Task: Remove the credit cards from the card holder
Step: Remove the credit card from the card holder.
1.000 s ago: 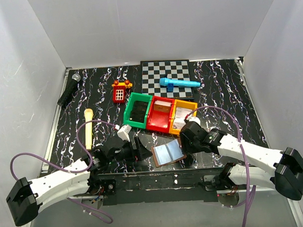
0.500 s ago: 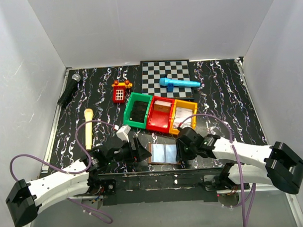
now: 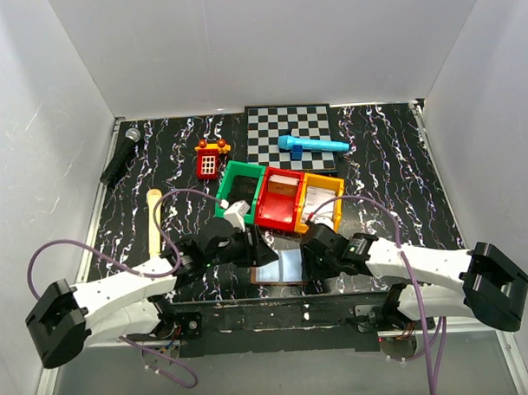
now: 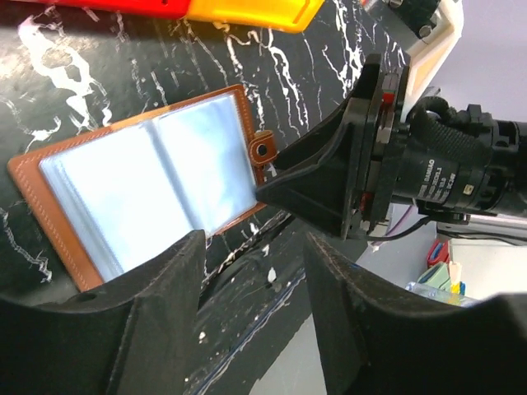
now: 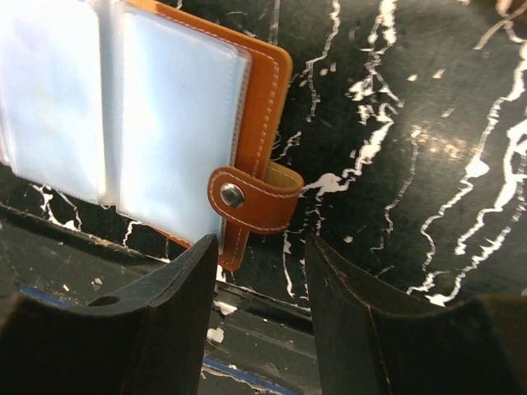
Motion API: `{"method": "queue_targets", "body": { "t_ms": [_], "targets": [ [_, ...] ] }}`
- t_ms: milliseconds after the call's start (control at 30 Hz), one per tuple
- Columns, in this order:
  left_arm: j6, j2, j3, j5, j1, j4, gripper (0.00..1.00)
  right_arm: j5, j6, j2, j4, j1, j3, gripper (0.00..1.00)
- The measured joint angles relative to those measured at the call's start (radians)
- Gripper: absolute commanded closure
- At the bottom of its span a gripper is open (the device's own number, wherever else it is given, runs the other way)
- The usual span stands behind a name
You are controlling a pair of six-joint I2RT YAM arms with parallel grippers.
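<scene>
— Where is the holder (image 3: 279, 268)?
— On the table (image 3: 393, 176), at 6 o'clock by the near edge. It lies just at 6 of the bins (image 3: 276, 217), and the chessboard (image 3: 274, 123) is beyond them at 12.
— Which way does it lie?
— Spread open and flat, pale blue pockets up, with a brown rim around them. From above, its long axis runs 9 to 3, a little tilted. The snap tab (image 5: 247, 202) sticks out at the 3 o'clock end, toward the right arm.
— Cards?
— Whether cards sit in the pockets I cannot tell; the plastic is glossy and pale.
— And the grippers?
— The left gripper (image 3: 264, 252) hangs at the holder's 10 o'clock, fingers wide, nothing between them. The right gripper (image 3: 311, 263) is at its 3 o'clock, fingers parted too and empty, with the tab just ahead of the gap. In the left wrist view one right fingertip is just beside the tab; touching or not, I cannot tell.
— Any writing?
— White lettering on the right wrist's motor housing, too small to read.
</scene>
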Motion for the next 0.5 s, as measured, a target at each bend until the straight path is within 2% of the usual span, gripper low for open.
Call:
{"method": "queue_targets", "body": {
  "t_ms": [200,500],
  "targets": [
    [0.016,0.155,0.047,0.042,-0.003,0.068,0.72,0.073,0.004,0.000,-0.078,0.000,0.042,0.42],
    [0.022,0.269,0.046,0.077,-0.006,0.123,0.74,0.107,0.006,0.038,-0.101,0.003,0.060,0.42]
  ]
}}
